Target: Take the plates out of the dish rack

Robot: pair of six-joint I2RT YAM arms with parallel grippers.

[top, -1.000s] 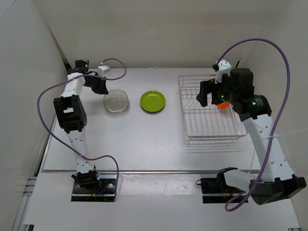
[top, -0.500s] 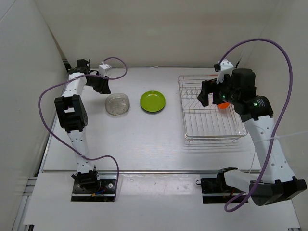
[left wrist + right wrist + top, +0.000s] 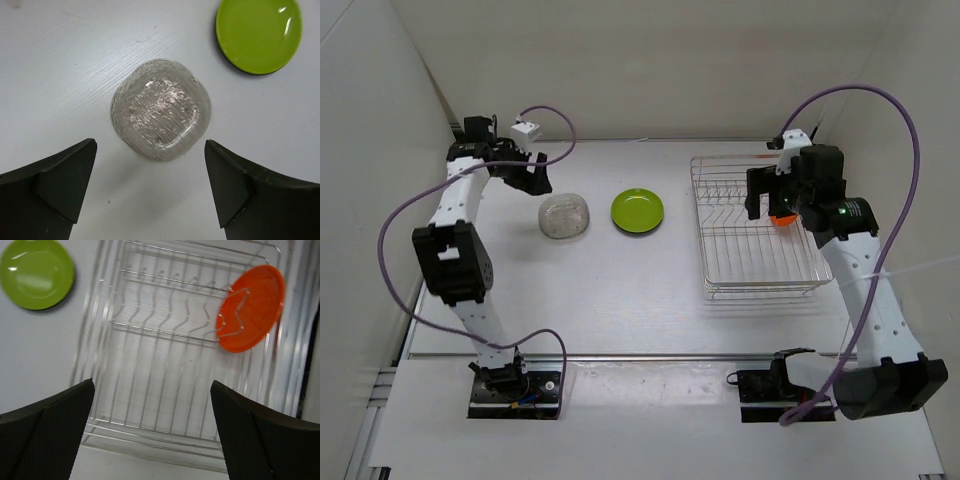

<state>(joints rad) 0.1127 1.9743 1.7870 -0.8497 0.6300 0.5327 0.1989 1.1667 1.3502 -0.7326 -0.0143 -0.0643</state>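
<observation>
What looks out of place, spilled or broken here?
Nothing stands out. The clear textured glass plate and round lime green plate lie flat on the white table, apart; the round orange plate leans among the prongs of the silver wire dish rack, as expected.

I see the dish rack [image 3: 750, 255], a silver wire rectangle with upright divider prongs, sitting on the right side of the worktop [image 3: 620, 290]. Inside it, along its right side toward the far end, the orange plate [image 3: 251, 307] leans tilted among the prongs, and wires cross its face. Left of the rack and apart from it, the lime green plate [image 3: 637, 210] lies flat, glossy, face up. Further left, near it but not touching, the clear plate [image 3: 161, 116] lies flat, textured and see-through.
</observation>
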